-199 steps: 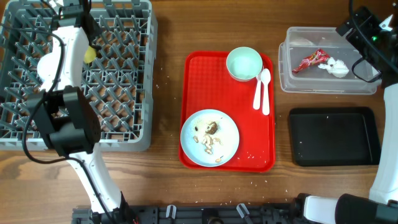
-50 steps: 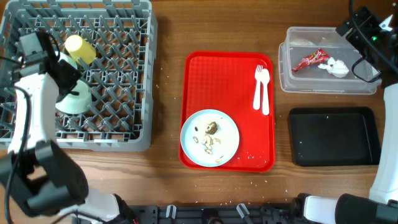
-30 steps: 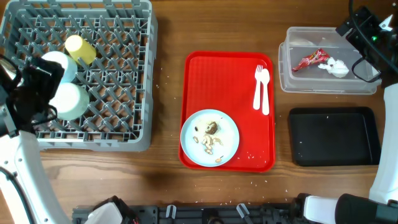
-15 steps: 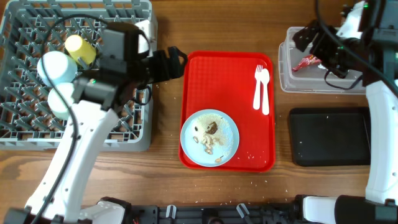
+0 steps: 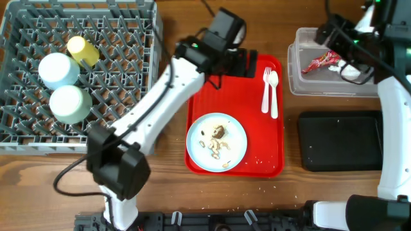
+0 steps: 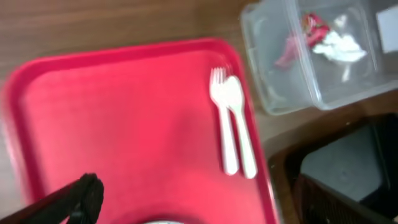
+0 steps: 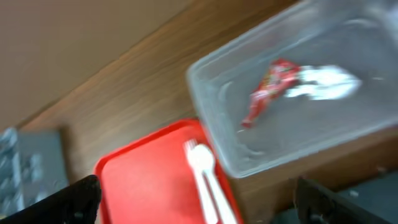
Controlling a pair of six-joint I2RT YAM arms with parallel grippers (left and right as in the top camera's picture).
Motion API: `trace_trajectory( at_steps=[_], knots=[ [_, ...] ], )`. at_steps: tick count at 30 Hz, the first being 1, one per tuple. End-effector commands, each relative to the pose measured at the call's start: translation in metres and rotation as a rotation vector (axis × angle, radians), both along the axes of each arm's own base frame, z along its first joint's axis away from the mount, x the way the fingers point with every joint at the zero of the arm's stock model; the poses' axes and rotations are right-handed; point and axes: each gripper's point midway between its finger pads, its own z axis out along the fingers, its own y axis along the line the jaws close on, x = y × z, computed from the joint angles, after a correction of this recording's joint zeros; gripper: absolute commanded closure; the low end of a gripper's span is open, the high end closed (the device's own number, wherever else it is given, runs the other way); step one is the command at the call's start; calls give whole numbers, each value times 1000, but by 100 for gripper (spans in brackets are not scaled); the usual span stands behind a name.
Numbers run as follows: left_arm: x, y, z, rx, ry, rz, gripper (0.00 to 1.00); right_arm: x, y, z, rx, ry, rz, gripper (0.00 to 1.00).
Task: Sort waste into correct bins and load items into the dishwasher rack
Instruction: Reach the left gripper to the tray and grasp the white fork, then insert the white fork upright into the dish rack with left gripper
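Note:
My left gripper [image 5: 249, 63] hangs open and empty over the top of the red tray [image 5: 207, 83], just left of the white fork [image 5: 266, 90] and spoon [image 5: 274, 96]. The white plate [image 5: 237, 144] with brownish food scraps [image 5: 217, 135] lies on the tray's near half. My right gripper [image 5: 329, 33] is open above the clear tub's [image 5: 302, 80] left end. The tub holds the red wrapper [image 5: 323, 61] and the tissue [image 5: 347, 69]. In the grey rack [image 5: 128, 109] sit the yellow cup [image 5: 83, 51], blue bowl [image 5: 56, 69] and green bowl [image 5: 69, 104].
The black tray [image 5: 347, 141] lies in front of the tub at the right. In the left wrist view the fork [image 6: 221, 118] and spoon [image 6: 239, 127] lie side by side near the tray's right rim. No crumbs dot the wood beside the red tray.
The green bowl went from the red tray into the rack. My left arm has swung from the rack to over the tray's top. My right arm came in over the tub.

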Motion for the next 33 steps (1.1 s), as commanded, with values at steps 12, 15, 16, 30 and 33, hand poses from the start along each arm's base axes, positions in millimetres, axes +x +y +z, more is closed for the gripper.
trace_trajectory(
  at_steps=[12, 15, 16, 30, 33],
  knots=[
    [13, -85, -136, 189, -134, 40, 33, -30, -114, -7, -32, 41, -340, 0],
    [11, -95, -147, 220, -191, 51, 33, -30, -114, -7, -31, 42, -340, 0],
    [9, -97, -150, 236, -205, 53, 36, -29, -114, -7, -32, 40, -341, 0],
    [6, -87, -200, 305, -166, 103, 80, -29, -114, -7, -32, 39, -341, 0],
    [6, -86, -192, 303, -167, 104, 96, -29, -114, -7, -32, 39, -341, 0]
  ],
)
